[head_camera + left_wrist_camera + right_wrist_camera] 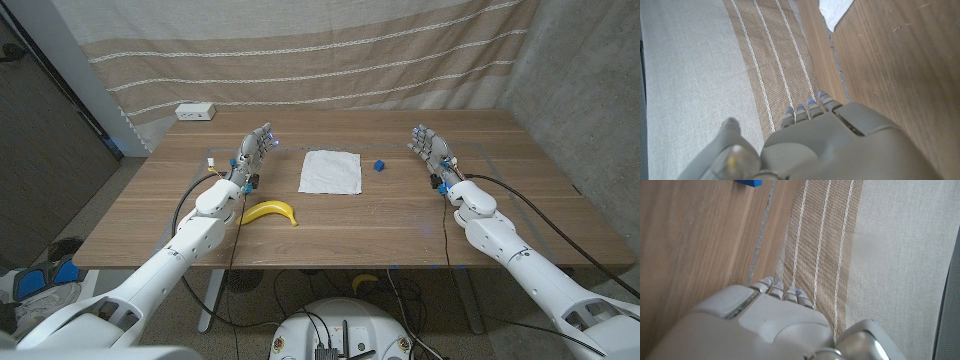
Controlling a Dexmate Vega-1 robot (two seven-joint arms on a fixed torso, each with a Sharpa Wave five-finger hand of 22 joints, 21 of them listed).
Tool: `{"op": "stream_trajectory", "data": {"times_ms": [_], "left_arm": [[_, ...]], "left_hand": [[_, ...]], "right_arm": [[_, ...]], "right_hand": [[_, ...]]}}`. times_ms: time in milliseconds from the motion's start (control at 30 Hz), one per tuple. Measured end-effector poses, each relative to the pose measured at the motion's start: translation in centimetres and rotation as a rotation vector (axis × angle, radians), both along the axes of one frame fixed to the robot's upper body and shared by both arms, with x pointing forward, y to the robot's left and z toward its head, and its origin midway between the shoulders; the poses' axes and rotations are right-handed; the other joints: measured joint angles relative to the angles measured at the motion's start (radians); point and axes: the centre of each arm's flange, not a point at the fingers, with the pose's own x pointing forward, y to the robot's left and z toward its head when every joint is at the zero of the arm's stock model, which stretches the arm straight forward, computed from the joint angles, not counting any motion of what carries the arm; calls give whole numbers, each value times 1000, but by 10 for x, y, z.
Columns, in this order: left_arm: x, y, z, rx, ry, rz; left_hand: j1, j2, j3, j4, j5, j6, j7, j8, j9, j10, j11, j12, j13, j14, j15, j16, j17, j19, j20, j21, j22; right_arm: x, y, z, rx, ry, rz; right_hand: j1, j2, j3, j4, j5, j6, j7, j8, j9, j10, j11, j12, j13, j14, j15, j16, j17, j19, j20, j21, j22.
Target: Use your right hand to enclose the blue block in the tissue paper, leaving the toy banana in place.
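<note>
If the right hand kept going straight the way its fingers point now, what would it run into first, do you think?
Probably nothing on the table: the right hand points toward the far edge and the striped curtain behind it. The blue block sits off to its side, out of that line, though depth is hard to judge.

L hand [840,145] over table [890,75], tissue paper [836,11] corner beyond.

Matt wood-grain table [400,215]; soft white tissue paper [331,171]; glossy plastic toy banana [270,211]; coarse woven cloth curtain [300,50].

Blue block [379,166] lies just beside flat white tissue paper [331,171].
</note>
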Motion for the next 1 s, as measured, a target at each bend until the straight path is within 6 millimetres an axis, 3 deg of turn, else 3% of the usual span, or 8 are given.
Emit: {"op": "stream_trajectory", "data": {"times_ms": [100, 167, 433, 467, 533, 1000], "left_arm": [[-3, -4, 3, 2, -10, -10], [-5, -4, 3, 5, -13, 12], [-10, -4, 1, 9, -15, 18], [-9, -3, 1, 9, -13, 32], [-9, -3, 1, 9, -13, 32], [-5, -2, 1, 21, -16, 42]], "left_hand": [[0, 0, 4, -4, 0, 7, -7, 4, 0, 0, 0, 0, 0, 4, -4, 0, -2, 0, 0, 0, 0], [0, 0, 3, -10, 0, 11, -11, 4, 0, 4, -4, 0, 0, 4, -4, 0, -3, 0, 0, 0, 0], [0, 0, 0, -29, 0, 23, -23, 8, 0, 11, 4, 7, 0, 18, 0, 0, -7, 13, 20, 0, 4], [0, 0, -3, -32, 0, 25, -25, 8, 0, 11, 4, 7, 0, 18, 0, 0, -7, 13, 20, 0, 5], [0, 0, -7, -36, 0, 29, -29, 8, 0, 11, 4, 7, 0, 22, -4, 0, -7, 13, 20, -1, 5], [5, 5, -9, -47, 0, 34, -34, 9, 0, 22, 4, 7, 0, 24, -6, 0, -7, 24, 31, -8, 5]], "right_arm": [[-2, -3, 3, 17, -15, -15], [-2, -3, -8, 38, -4, -24], [-4, -9, -14, 41, 6, -108], [-12, -6, -14, 25, -3, -104], [-10, -7, -16, 14, 11, -135], [-26, 3, -3, -156, 9, -250]], "right_hand": [[0, 0, 0, 0, 0, 5, 3, 0, 0, 10, 4, 0, 0, 16, 16, 0, -1, 7, 17, 0, 0], [0, 0, 0, 0, 6, 11, 0, 0, 0, 15, 8, 0, 0, 21, 21, 1, -1, 1, 23, 0, 0], [11, 10, 3, -3, 8, 15, 4, 0, 0, 26, 9, 0, 0, 37, 15, 7, -5, 6, 33, 0, 0], [11, 10, 3, -3, 8, 15, 4, 0, 0, 26, 9, 0, 0, 37, 15, 7, -6, 3, 36, 0, 0], [24, -3, 6, -6, 8, 14, 4, 0, 0, 26, 9, 0, 0, 37, 15, 7, -6, 3, 36, 0, 0], [24, -3, 12, -12, 16, 36, -4, 2, 0, 39, 7, 0, 0, 55, 8, 15, -6, 12, 56, 0, 5]]}}
